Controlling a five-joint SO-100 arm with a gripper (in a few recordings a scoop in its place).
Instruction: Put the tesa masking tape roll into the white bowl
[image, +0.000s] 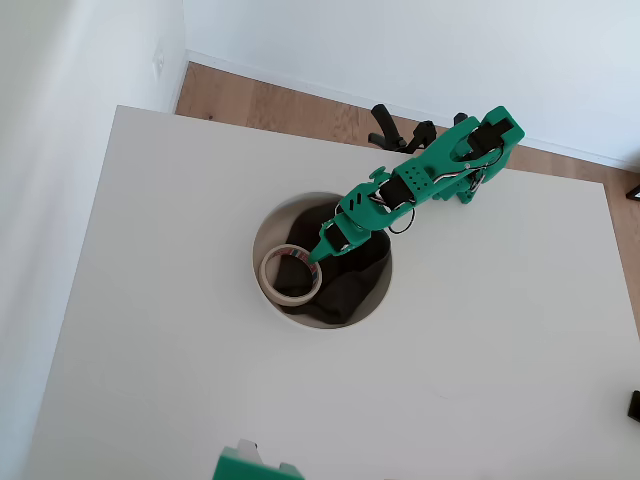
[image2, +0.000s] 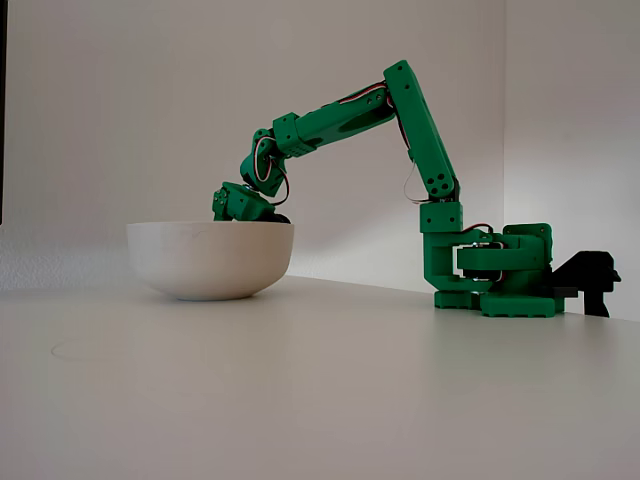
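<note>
In the overhead view you have a white surface (image: 480, 330) with little on it: the green arm (image: 420, 180) reaches from its base at the far right down toward the middle, and a green part (image: 250, 465) pokes in at the near edge. Beyond the surface lie a strip of wooden floor (image: 270, 100) and a white wall. The white bowl (image: 262, 250) sits near the middle, lined with dark grey cloth (image: 350, 285). The tesa masking tape roll (image: 290, 275) lies inside it, on the left side against the wall, on the cloth; you see a cream ring with a touch of red print on its inner core. The end effector (image: 322, 250) points down into the bowl, its tip at the roll's right edge. You cannot tell from here whether it grips the roll or has let go.

In the fixed view the bowl (image2: 210, 260) stands left of the arm's base (image2: 500, 280), well apart from it. Its wall hides the roll and the cloth from you entirely. The end effector (image2: 240, 203) dips behind the rim, so its fingers are hidden here too. A black object (image2: 590, 275) sits just behind the base at the right.
</note>
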